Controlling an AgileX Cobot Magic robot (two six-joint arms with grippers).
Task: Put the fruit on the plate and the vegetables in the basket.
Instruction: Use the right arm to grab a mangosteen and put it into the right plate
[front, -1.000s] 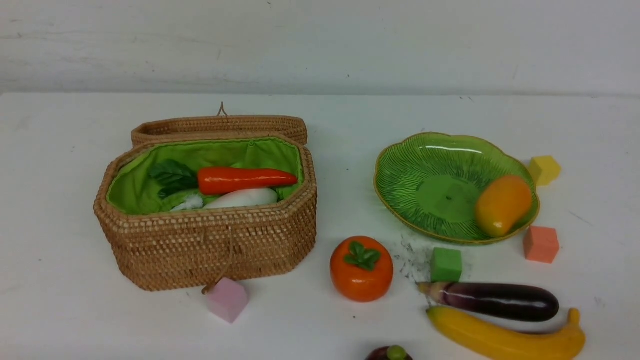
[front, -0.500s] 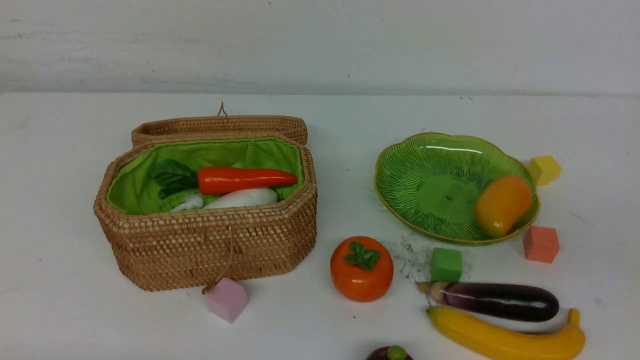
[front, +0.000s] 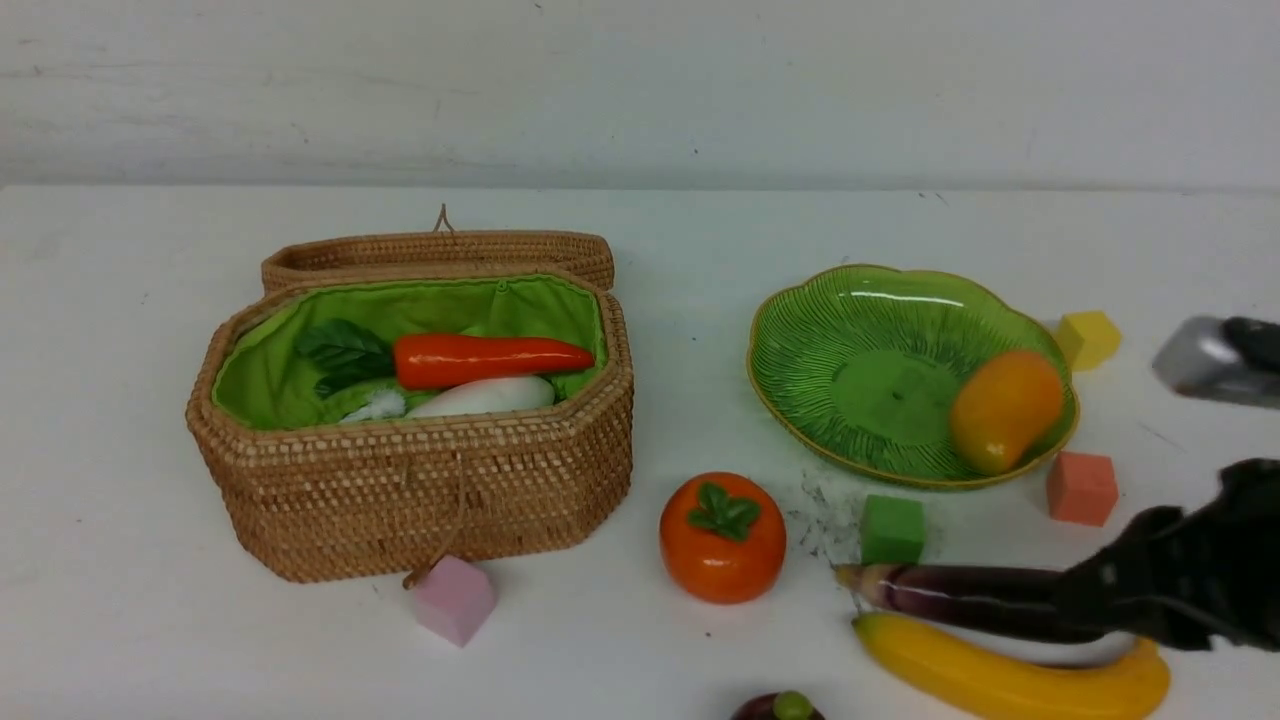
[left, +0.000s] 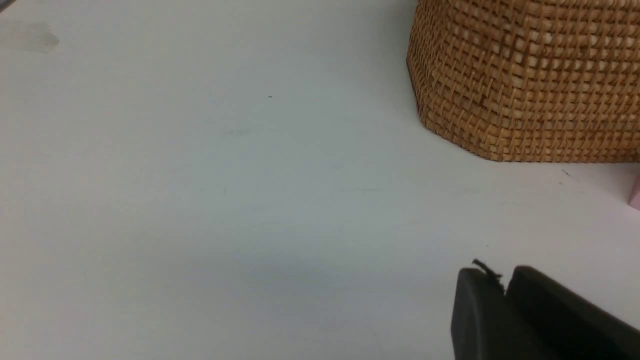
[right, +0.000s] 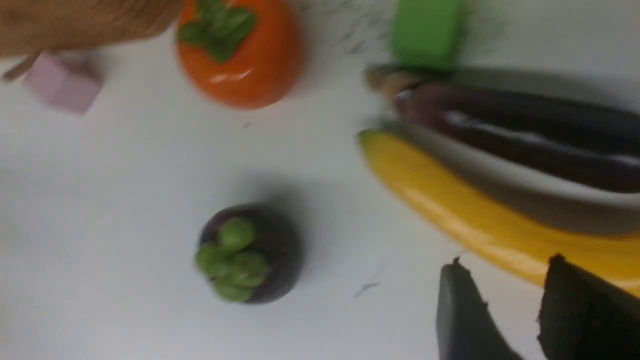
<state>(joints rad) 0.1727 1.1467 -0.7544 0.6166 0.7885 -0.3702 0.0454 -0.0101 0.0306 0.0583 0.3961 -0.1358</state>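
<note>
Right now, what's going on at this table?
A two-armed robot is sorting toy produce. The carrot and radish lie in the basket, the mango on the plate. The right gripper, open and empty, hovers by the eggplant and banana. The persimmon and mangosteen sit on the table. The left gripper is shut, near the basket.

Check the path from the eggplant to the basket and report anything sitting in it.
The persimmon sits on the table between the eggplant and the basket, and the pink cube rests by the basket's front wall. Both are low; the basket's lid is open, so a lifted carry looks unobstructed.
</note>
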